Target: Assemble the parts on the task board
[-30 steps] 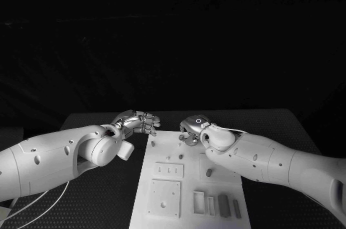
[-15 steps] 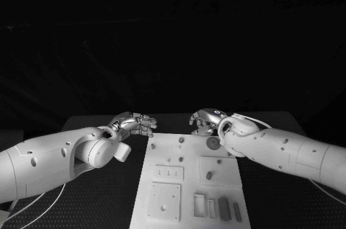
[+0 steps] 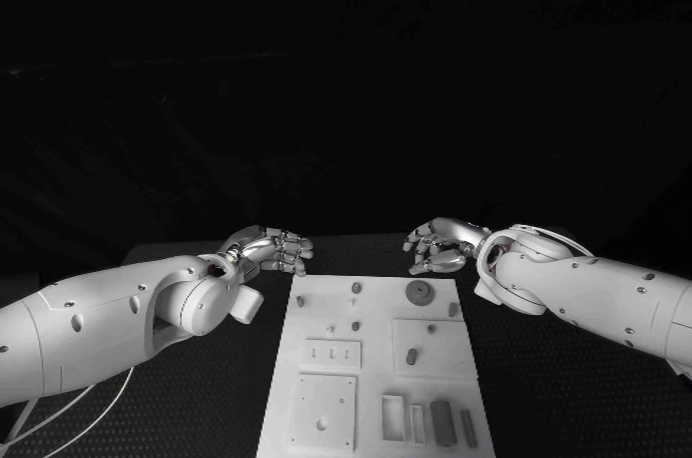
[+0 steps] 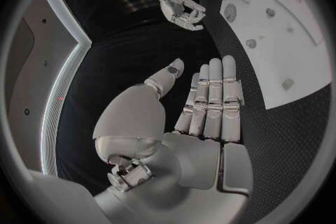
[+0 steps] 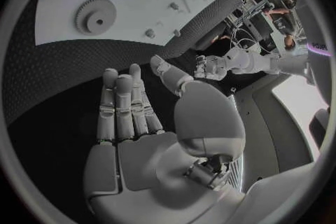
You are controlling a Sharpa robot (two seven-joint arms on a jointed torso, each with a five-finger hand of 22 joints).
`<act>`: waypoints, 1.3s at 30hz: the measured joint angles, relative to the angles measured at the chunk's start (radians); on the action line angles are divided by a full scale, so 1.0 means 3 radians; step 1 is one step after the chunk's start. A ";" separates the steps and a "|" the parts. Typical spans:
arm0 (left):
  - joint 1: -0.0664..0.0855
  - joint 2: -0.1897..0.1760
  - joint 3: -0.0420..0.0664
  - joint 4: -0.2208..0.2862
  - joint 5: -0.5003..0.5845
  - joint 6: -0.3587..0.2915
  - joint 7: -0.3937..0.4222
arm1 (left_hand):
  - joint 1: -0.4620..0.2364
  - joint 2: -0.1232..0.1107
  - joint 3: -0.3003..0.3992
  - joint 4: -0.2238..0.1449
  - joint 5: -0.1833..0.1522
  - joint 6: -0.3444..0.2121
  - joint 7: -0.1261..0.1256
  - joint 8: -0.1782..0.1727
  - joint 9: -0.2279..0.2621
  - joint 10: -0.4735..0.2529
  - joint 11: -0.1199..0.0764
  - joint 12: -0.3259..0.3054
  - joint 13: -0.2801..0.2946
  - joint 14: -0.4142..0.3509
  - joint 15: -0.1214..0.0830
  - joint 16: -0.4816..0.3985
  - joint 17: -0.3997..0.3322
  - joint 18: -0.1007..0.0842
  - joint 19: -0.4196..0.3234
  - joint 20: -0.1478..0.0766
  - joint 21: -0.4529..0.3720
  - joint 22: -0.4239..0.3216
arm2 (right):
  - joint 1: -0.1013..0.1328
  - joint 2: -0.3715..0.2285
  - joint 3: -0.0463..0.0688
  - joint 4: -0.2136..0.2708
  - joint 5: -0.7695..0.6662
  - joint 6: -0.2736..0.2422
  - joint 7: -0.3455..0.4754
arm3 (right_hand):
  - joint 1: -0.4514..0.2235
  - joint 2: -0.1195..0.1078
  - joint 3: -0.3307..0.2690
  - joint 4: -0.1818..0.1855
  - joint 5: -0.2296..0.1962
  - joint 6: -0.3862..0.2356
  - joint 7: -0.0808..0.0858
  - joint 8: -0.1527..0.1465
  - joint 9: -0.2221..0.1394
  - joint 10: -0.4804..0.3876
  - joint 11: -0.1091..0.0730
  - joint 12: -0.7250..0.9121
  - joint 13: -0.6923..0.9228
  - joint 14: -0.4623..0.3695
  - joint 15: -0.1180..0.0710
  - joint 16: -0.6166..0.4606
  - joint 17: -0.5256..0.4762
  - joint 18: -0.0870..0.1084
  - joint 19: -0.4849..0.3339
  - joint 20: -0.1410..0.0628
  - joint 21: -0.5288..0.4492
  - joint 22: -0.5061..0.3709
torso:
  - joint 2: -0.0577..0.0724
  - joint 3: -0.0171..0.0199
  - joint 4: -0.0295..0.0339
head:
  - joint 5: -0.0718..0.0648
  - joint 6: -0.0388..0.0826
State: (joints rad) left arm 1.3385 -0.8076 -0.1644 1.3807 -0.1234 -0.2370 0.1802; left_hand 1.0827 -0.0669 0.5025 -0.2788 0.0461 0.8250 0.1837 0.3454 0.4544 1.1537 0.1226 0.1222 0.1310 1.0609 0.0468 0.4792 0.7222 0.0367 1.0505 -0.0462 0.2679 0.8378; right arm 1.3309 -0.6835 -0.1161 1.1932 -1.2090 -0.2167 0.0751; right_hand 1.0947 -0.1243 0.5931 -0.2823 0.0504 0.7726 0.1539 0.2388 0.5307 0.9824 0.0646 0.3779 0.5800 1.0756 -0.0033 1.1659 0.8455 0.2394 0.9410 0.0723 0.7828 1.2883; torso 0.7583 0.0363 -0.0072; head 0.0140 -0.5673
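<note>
The white task board (image 3: 447, 378) lies lengthwise in the middle of the table. A round toothed gear (image 3: 420, 292) lies flat near its far end, also seen as the gear (image 5: 94, 15) and the gear (image 4: 229, 12) in the wrist views. Small pegs (image 3: 356, 287) stand around it. Several narrow block parts (image 3: 443, 423) sit in a row at the near end. My left hand (image 3: 271, 250) hovers by the board's far left corner, its fingers (image 4: 213, 95) straight and holding nothing. My right hand (image 3: 444, 244) hangs past the far right corner, its fingers (image 5: 122, 103) extended and empty.
A raised square plate (image 3: 327, 408) and a small slotted block (image 3: 333, 353) occupy the board's left half. A square plate with an oval part (image 3: 411, 356) sits right of them. Black textured tabletop (image 3: 577, 408) flanks the board on both sides.
My right hand has drawn back from above the board's far end, out to the right; the gear now lies uncovered where it was. The left hand has barely moved.
</note>
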 measured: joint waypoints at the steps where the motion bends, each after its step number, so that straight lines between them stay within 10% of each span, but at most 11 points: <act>1: 0.0000 0.0000 0.0000 -0.0002 0.0000 0.0001 0.0000 | 0.0000 0.0000 0.0000 0.0000 0.0000 0.0000 0.0000 0.0000 0.0000 0.0000 0.0000 0.0000 0.0000 0.0000 0.0000 0.0000 0.0002 0.0000 0.0000 0.0000 0.0000 0.0000 | -0.0001 -0.0022 -0.0001 0.0033 -0.0063 -0.0005 -0.0012 | -0.0024 -0.0024 -0.0013 0.0013 0.0000 0.0001 0.0015 0.0021 -0.0002 0.0056 0.0057 -0.0029 -0.0085 0.0108 -0.0028 0.0057 -0.0004 0.0003 0.0104 -0.0015 0.0050 0.0014 | -0.0003 0.0003 -0.0004 | 0.0000 -0.0002; 5: 0.0000 -0.0005 -0.0001 -0.0002 0.0000 0.0005 0.0000 | 0.0000 0.0000 0.0000 0.0000 0.0000 0.0000 0.0000 0.0000 0.0000 0.0000 0.0000 0.0000 0.0000 0.0000 0.0000 0.0000 0.0003 -0.0001 0.0000 0.0000 0.0000 0.0000 | -0.0009 -0.0088 -0.0005 0.0168 -0.0480 -0.0045 -0.0102 | -0.0097 -0.0097 -0.0020 0.0068 0.0000 0.0171 0.0093 0.0089 -0.0003 0.0345 0.0051 -0.0114 -0.0275 0.0349 -0.0088 0.0149 -0.0043 0.0007 0.0319 -0.0103 0.0155 0.0027 | -0.0011 0.0014 -0.0017 | -0.0009 -0.0010; 11: 0.0000 -0.0007 -0.0001 -0.0002 0.0000 0.0012 0.0000 | 0.0000 0.0000 0.0000 0.0000 0.0000 0.0000 0.0000 0.0000 0.0000 0.0000 0.0000 0.0000 0.0000 0.0000 0.0000 0.0000 0.0002 -0.0003 0.0000 0.0000 0.0000 0.0003 | -0.0074 -0.0108 -0.0035 0.0171 -0.0996 -0.0105 -0.0277 | -0.0148 -0.0272 -0.0051 0.0189 -0.0005 0.0292 -0.0022 0.0117 -0.0005 0.1046 -0.0105 0.0426 0.0078 0.0459 -0.0241 0.0259 -0.0040 0.0050 0.0448 -0.0170 0.0195 0.0045 | -0.0015 0.0022 -0.0029 | -0.0021 -0.0027; 17: 0.0000 0.0013 -0.0001 -0.0002 0.0000 0.0021 0.0000 | 0.0000 0.0000 0.0000 0.0000 0.0000 0.0000 0.0000 0.0000 0.0000 0.0000 0.0000 0.0000 0.0000 0.0000 0.0000 0.0000 0.0006 -0.0005 0.0000 0.0000 0.0000 0.0002 | -0.0162 -0.0047 -0.0041 0.0001 -0.1227 -0.0148 -0.0407 | -0.0143 -0.0385 -0.0133 0.0242 0.0007 0.0220 -0.0071 0.0069 -0.0040 0.0688 -0.0149 0.1914 0.1416 0.0420 -0.0248 0.0814 0.0309 0.0059 0.0541 -0.0230 0.0351 0.0066 | -0.0012 0.0021 -0.0020 | -0.0043 -0.0034; 33: -0.0001 0.0012 -0.0004 -0.0002 0.0000 0.0040 -0.0001 | 0.0000 0.0000 0.0000 0.0000 0.0000 0.0000 0.0000 0.0000 0.0000 0.0000 0.0000 0.0000 0.0000 0.0000 0.0000 0.0000 0.0009 0.0023 0.0000 0.0000 0.0000 0.0005 | -0.0283 0.0098 -0.0044 -0.0197 -0.1296 -0.0174 -0.0458 | -0.0142 -0.0388 -0.0031 0.0344 0.0007 0.0151 -0.0034 0.0029 -0.0063 0.0326 -0.0161 0.2682 0.2016 0.0339 -0.0236 0.1106 0.0475 0.0007 0.0550 -0.0278 0.0569 0.0065 | -0.0005 0.0032 -0.0002 | -0.0047 -0.0072; 39: -0.0001 0.0012 -0.0003 0.0007 0.0000 0.0043 -0.0001 | 0.0000 0.0000 0.0000 0.0000 0.0000 0.0000 0.0000 0.0000 0.0000 0.0000 0.0000 0.0000 0.0000 0.0000 0.0000 -0.0013 0.0013 0.0022 0.0000 0.0000 0.0000 0.0005 | -0.0290 0.0150 -0.0044 -0.0280 -0.1251 -0.0195 -0.0424 | -0.0085 -0.0241 -0.0025 0.0338 0.0007 0.0152 -0.0034 0.0029 -0.0060 0.0326 -0.0161 0.2715 0.2016 0.0357 -0.0218 0.1141 0.0489 0.0006 0.0532 -0.0295 0.0593 0.0065 | -0.0002 0.0033 0.0004 | -0.0055 -0.0087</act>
State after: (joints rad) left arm 1.3383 -0.8040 -0.1653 1.3828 -0.1235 -0.2239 0.1798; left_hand 1.0827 -0.0669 0.5025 -0.2788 0.0460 0.8250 0.1837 0.3454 0.4544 1.1537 0.1225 0.1221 0.1311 1.0609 0.0467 0.4753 0.7262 0.0434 1.0505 -0.0462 0.2679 0.8393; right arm 1.2440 -0.6385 -0.1294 1.1092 -1.5843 -0.2752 -0.0521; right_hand 1.0692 -0.1965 0.5856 -0.1809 0.0525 0.8181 0.1437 0.2475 0.5126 1.0803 0.0164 1.1924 1.1848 1.1826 -0.0687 1.5081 0.9921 0.2412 1.1006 -0.0163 0.9605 1.3079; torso 0.7578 0.0462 -0.0058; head -0.0024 -0.5933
